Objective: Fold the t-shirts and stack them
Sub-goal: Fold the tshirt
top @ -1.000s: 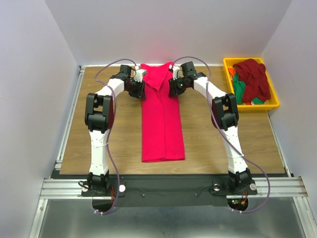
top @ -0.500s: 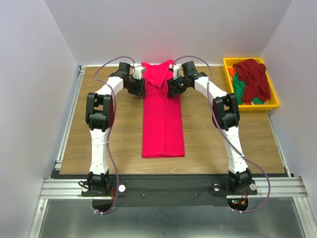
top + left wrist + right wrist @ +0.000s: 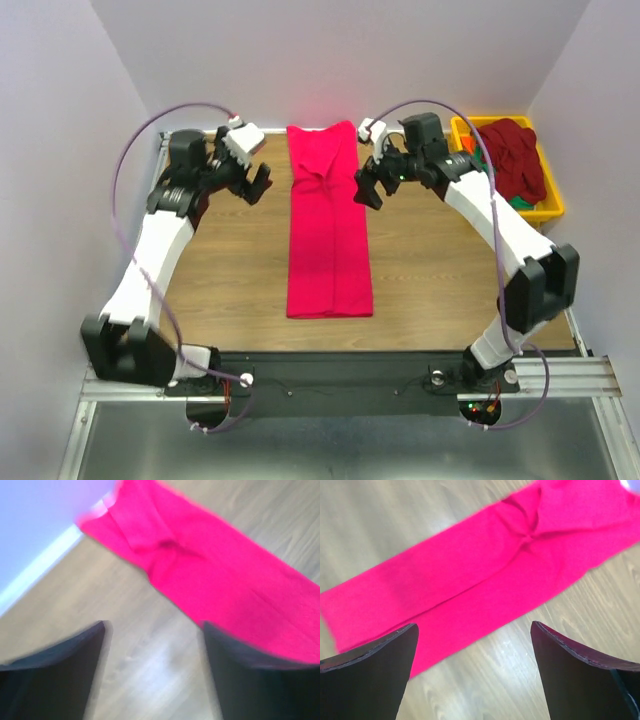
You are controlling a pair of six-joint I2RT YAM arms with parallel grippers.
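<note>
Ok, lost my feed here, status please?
Left gripper, right gripper open, off cloth. Pink t-shirt folded narrow on table. Other shirts in yellow tray. Nothing blocking.

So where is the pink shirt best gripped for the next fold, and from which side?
Probably at its two far corners. The pink shirt lies flat as a long narrow strip, lengthwise front to back. The left gripper and right gripper are open beside that far end, so each could pinch its own corner from the outer edge.

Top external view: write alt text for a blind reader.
A crimson-pink t-shirt, folded into a long strip, lies flat on the table. The left gripper and right gripper hang open beside its far end; a yellow tray at far right holds more shirts.
</note>
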